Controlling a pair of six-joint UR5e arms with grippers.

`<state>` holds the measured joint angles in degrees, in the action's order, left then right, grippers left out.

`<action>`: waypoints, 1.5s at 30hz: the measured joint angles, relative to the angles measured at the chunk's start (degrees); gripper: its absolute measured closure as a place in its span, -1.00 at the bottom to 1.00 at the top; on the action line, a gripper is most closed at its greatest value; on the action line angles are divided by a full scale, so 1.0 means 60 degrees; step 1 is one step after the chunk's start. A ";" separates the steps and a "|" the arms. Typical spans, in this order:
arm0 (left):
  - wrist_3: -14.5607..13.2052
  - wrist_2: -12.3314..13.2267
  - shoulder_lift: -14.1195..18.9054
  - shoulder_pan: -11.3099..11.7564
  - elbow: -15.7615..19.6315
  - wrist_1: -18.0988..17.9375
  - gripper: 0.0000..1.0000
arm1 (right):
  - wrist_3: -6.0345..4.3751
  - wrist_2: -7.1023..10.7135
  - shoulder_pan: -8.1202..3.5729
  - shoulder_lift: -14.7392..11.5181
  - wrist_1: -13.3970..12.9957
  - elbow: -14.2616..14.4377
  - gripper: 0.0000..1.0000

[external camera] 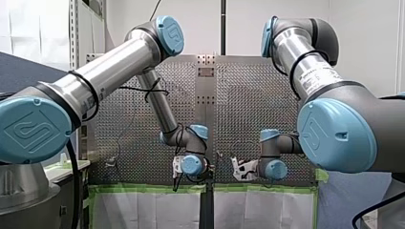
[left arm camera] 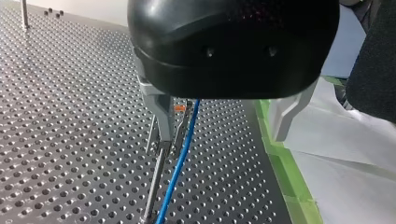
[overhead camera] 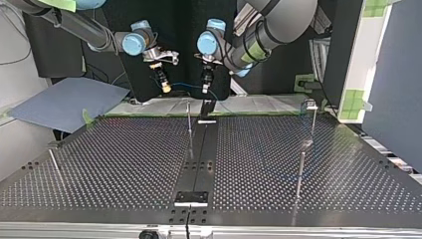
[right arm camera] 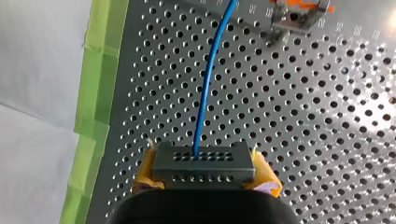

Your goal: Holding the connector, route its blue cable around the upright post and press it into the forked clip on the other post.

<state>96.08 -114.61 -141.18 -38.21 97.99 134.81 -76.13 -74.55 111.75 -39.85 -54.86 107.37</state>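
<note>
The connector (right arm camera: 203,161) is clamped between the yellow pads (right arm camera: 266,181) of my right gripper (right arm camera: 205,176) and is held above the perforated table (right arm camera: 327,116), near the green tape (right arm camera: 100,70) along its edge. From it the blue cable (right arm camera: 205,88) is led across to my left gripper (overhead camera: 205,82), where it is seen running close beside a thin upright post (left arm camera: 154,186). Whether that gripper has hold of the cable cannot be told.

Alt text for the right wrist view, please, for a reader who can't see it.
My right gripper, with yellow pads, is clamped on a dark connector with rows of holes, over a perforated table. A blue cable leaves the connector and runs ahead, passing beside a metal clip with orange parts; green tape edges the table.
</note>
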 joint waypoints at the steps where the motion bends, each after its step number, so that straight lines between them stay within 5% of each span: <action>1: -0.0034 0.0002 0.0000 -0.0002 0.0001 0.0003 -0.96 | 0.0048 0.0104 -0.0012 -0.0001 0.0000 0.0008 0.95; 10: -0.0119 0.0008 0.0000 -0.0013 0.0001 0.0044 -0.96 | 0.0337 0.0416 -0.0106 -0.0004 -0.0146 0.0027 0.95; 20: -0.0121 -0.0005 0.0000 -0.0016 0.0000 0.0045 -0.96 | 0.0347 0.0537 -0.0290 -0.0002 -0.0469 0.0030 0.95; 35: -0.0120 0.0009 0.0000 -0.0010 -0.0001 -0.0080 -0.96 | 0.0006 0.1493 -0.0609 -0.0003 -0.1173 0.0028 0.95; 45: -0.0106 0.0020 0.0002 -0.0008 -0.0007 -0.0163 -0.96 | -0.0118 0.1640 -0.0721 -0.0003 -0.1233 0.0029 0.95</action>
<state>95.44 -114.49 -141.17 -38.26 97.94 133.83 -76.84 -64.71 107.43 -39.87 -62.26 107.55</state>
